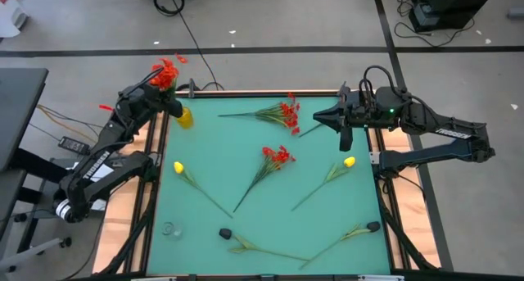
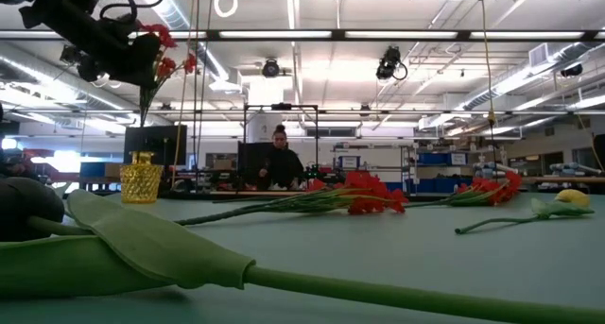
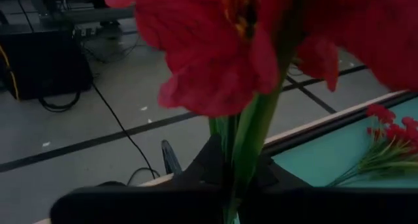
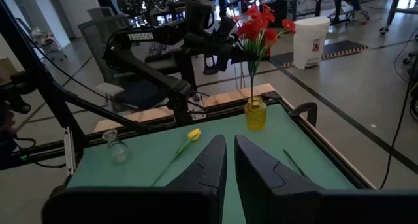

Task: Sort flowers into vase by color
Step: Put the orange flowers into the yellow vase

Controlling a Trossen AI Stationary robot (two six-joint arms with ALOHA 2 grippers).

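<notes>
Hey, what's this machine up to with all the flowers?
It is sorting fake flowers. The left end effector is shut on a red flower spray, holding it upright with its stem reaching down to the small yellow vase at the table's far left corner. The right end effector hangs slightly open and empty over the far right side. Two more red sprays and some yellow tulips lie on the green table.

Red spray (image 4: 260, 25) upright in yellow vase (image 4: 255, 114)

Green table (image 1: 205, 150): flowers (image 1: 276, 156) scattered, yellow vase (image 1: 185, 117), clear glass (image 1: 169, 229).
</notes>
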